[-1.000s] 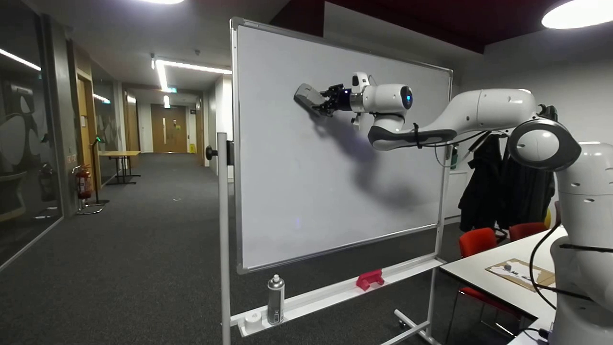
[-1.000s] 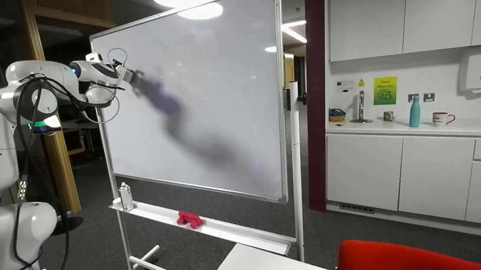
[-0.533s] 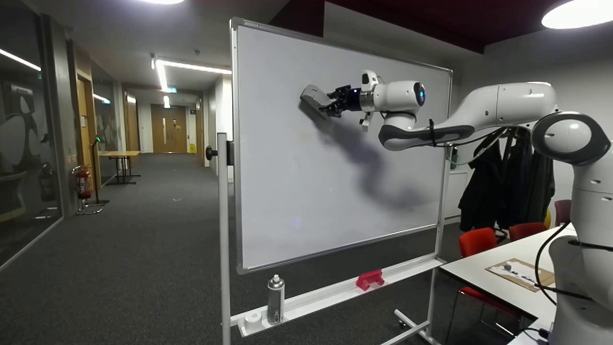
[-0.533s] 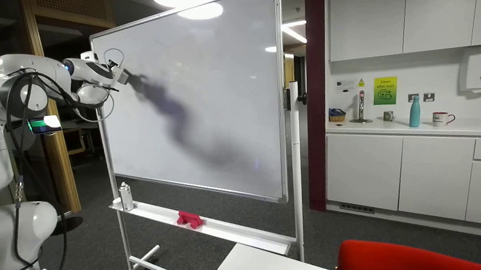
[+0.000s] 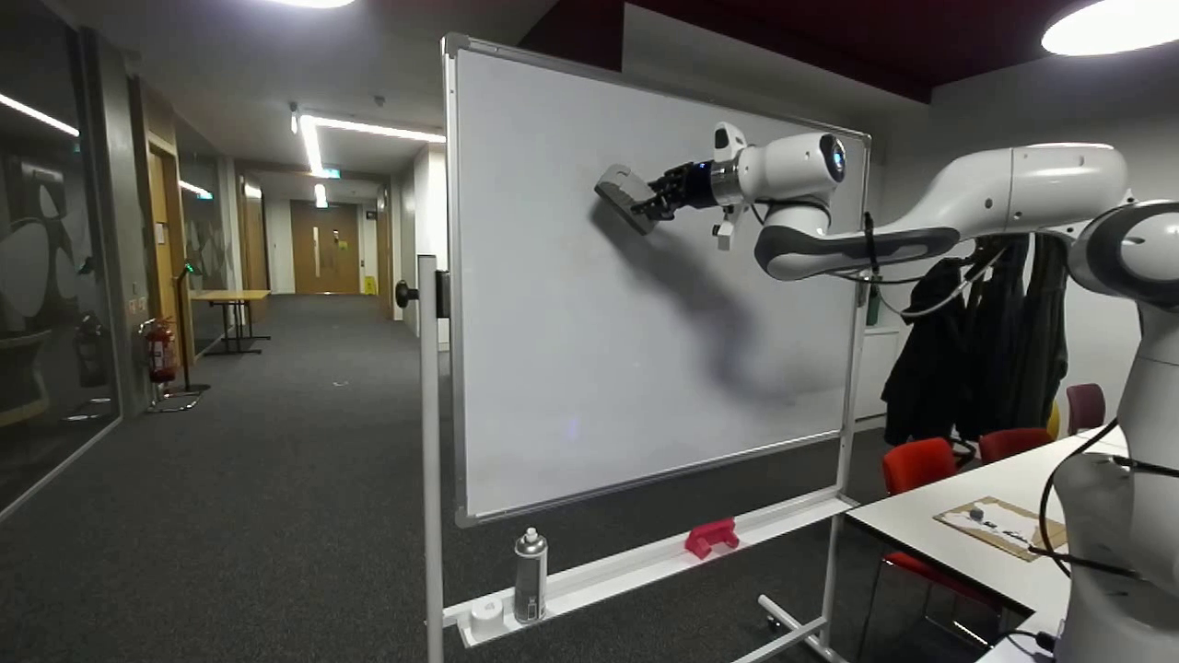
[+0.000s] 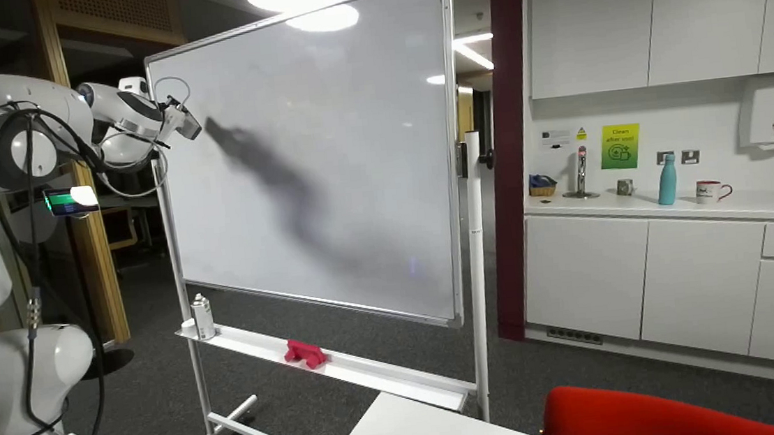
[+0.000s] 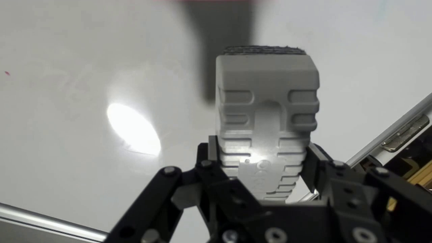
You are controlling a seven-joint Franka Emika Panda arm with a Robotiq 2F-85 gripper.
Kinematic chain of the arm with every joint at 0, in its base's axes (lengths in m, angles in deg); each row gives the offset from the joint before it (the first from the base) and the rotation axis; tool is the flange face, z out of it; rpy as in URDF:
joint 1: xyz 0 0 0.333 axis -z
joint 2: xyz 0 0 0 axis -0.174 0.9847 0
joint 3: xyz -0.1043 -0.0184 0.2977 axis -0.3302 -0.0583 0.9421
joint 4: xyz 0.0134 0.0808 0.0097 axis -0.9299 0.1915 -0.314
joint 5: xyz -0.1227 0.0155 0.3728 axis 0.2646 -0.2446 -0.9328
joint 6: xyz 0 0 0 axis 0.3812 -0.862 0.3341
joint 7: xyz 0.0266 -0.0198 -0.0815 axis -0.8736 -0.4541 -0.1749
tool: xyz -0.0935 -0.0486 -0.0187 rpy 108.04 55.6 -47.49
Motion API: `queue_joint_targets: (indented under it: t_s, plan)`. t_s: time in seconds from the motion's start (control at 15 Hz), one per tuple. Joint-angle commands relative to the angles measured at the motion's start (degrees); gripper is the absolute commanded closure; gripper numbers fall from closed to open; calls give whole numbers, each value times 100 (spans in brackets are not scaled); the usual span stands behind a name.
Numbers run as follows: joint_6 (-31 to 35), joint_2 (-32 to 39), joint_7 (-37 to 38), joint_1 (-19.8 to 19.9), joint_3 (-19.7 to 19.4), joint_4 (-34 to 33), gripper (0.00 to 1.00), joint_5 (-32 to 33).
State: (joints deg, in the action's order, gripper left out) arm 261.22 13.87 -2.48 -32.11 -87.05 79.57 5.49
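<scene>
A grey ridged block with a dark layered felt face, like a board eraser [image 7: 268, 81], is held by my gripper [image 7: 264, 153]. Both fingers press on its sides, and it juts out past the fingertips. In an exterior view the eraser [image 6: 189, 127] hangs in front of the whiteboard [image 6: 353, 150], a gap between it and its shadow. It looks tilted in the other picture of the gripper [image 5: 650, 199] and whiteboard [image 5: 589, 368]. A small violet mark [image 5: 572, 427] shows low on the board; a red speck [image 7: 7, 73] appears in the wrist view.
Below the board, a ledge [image 5: 626, 575] carries a spray can [image 5: 531, 575], a white roll [image 5: 486, 615] and a red holder [image 5: 712, 537]. A white table [image 5: 921, 502] with a cardboard sheet [image 5: 1004, 527] stands near the arm's base. Loose cables [image 6: 32, 206] hang along the arm.
The arm has drawn back, carrying the eraser away from the board, and the gap to its shadow has widened. The grip on the eraser looks the same.
</scene>
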Motion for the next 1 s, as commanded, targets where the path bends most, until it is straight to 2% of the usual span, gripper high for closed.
queue_joint_targets:
  t_s: [0.0,0.27,0.47,0.53,0.6,0.87,0.93]
  plan:
    - [-823,-643,645,3,276,497,66,373]
    - [-1914,-1057,1209,-37,630,900,66,174]
    - [-2138,-1242,1638,-55,750,1155,66,-131]
    - [-1958,-1230,1618,915,1554,1239,66,-613]
    - [-1906,-1254,1735,1062,1661,1283,66,-924]
    - [-1601,-1345,2145,2276,2509,1443,66,-2096]
    - [-1676,-1350,2580,1860,2110,1436,66,-1875]
